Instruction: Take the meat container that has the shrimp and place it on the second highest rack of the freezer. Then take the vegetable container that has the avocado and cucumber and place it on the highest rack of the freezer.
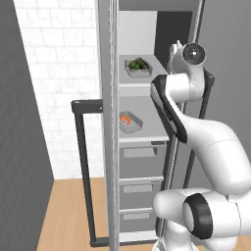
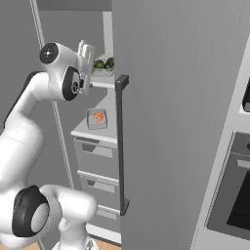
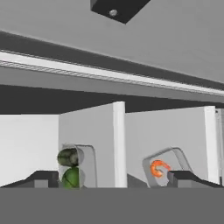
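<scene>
The freezer [image 1: 109, 122] stands open. On the highest rack [image 1: 158, 68] sits the vegetable container [image 1: 138, 66], holding the bright-green avocado [image 3: 72, 177] and the dark cucumber [image 3: 68, 157]. One shelf down, the second highest rack [image 1: 153, 128] carries the meat container [image 1: 130, 122] with the orange shrimp [image 2: 98, 116]. My gripper [image 2: 87, 52] hangs open and empty at top-shelf height, drawn back just in front of the vegetable container [image 2: 103, 67]. In the rolled hand view its fingertips [image 3: 40, 177] frame both trays, and the shrimp [image 3: 158, 168] shows near the right tip.
The open freezer door carries a long dark bar handle [image 1: 83, 166] to the left, seen close on the right side as handle [image 2: 120, 141]. Three grey drawers [image 1: 141, 164] lie under the second rack. A black oven [image 2: 237, 195] stands at the far right. A white tiled wall [image 1: 59, 88] is at the left.
</scene>
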Tool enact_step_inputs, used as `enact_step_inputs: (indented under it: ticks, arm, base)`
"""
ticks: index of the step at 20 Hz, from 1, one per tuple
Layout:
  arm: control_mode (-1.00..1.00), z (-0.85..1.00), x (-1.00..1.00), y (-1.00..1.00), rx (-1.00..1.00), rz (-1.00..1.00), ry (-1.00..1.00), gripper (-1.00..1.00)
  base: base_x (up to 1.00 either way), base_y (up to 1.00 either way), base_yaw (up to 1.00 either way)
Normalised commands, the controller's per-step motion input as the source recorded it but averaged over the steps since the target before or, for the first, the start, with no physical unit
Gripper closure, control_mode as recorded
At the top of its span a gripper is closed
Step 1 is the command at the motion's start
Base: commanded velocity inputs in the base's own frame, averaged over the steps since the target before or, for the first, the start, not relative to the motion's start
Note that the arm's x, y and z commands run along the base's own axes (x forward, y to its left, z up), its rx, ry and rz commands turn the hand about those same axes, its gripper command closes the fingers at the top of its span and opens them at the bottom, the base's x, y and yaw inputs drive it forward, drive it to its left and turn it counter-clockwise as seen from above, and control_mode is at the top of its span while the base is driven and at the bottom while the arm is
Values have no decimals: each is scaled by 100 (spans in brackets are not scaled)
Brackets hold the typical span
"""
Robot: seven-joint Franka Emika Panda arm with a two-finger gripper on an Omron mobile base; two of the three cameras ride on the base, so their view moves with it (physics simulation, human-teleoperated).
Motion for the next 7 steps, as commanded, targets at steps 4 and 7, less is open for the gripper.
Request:
enact_step_inputs:
  ticks: [4, 7]
  arm:
    - [-100, 52, -100, 0, 3, 0, 2, -100]
    - [-100, 55, -100, -5, 6, 0, 13, -100]
  base:
    - [0, 0, 0]
    - [0, 0, 0]
